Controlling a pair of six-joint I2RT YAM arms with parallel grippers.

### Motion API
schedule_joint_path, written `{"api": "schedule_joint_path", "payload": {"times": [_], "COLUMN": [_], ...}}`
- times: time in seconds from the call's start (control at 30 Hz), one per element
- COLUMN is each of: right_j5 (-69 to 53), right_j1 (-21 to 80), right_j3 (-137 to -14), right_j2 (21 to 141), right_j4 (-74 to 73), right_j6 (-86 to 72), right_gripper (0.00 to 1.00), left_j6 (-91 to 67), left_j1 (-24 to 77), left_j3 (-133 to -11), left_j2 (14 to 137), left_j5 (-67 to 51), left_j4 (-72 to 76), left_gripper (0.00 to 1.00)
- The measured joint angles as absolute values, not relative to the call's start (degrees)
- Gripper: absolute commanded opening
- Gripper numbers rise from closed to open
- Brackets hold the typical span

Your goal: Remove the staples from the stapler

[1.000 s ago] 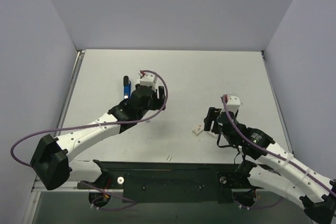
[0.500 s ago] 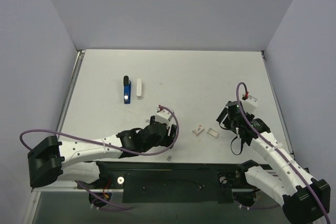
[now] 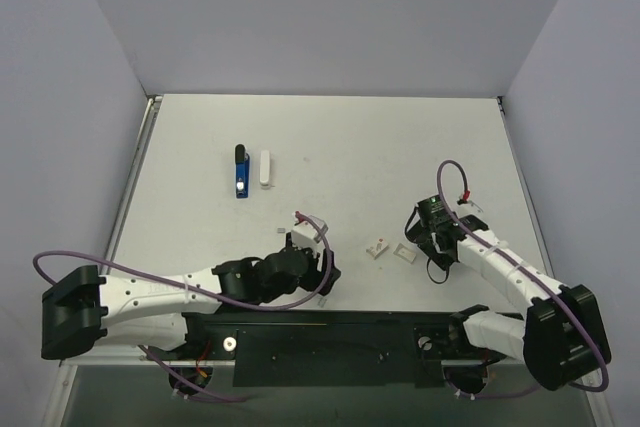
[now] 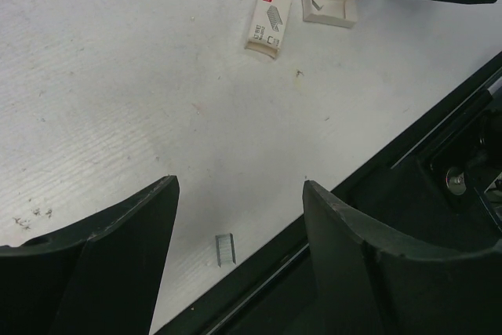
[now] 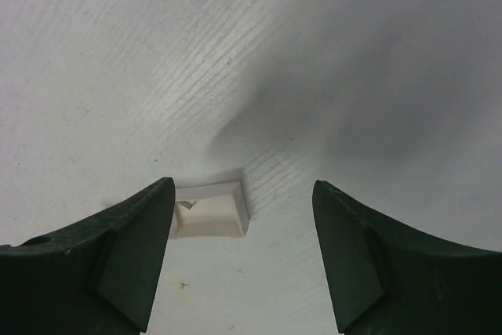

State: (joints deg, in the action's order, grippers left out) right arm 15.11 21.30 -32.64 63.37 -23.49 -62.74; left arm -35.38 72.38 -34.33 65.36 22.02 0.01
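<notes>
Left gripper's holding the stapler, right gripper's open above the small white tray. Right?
No. The left gripper is open and empty: the left wrist view shows only table and a loose staple strip between its jaws. The stapler lies on the table farther back, seen in the top view. The right gripper is open above the small white tray, as said.

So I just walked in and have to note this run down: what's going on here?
Nothing is held right now. The stapler lies on the left half of the table with a white piece beside it, away from both arms. The left gripper hangs open by the near edge, above a loose staple strip. The right gripper is open too, above a small white tray next to a staple box.
</notes>
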Motion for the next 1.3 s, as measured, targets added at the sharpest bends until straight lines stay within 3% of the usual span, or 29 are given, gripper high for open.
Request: {"api": "schedule_joint_path", "payload": {"times": [0.53,1.0,1.3], "right_j5": [14.2,14.4,14.5], "right_j1": [21.9,30.6,35.4], "right_j3": [-33.9,-38.8,-41.3], "right_j2": [74.7,81.2,84.0], "right_j4": [-21.6,-20.4,-19.8], "right_j6": [-67.9,-71.7,-73.8], "right_gripper": [0.58,0.47,0.45], "left_j6": [-36.9,-38.2,-38.9], "left_j1": [72.8,73.1,73.6], "left_j3": [-29.3,-27.2,-26.5], "left_j2": [57.3,53.3,50.4], "left_j5": [22.0,22.3,22.5], "left_j4": [0.5,0.1,-1.6], "left_gripper": [0.74,0.73,0.73]}}
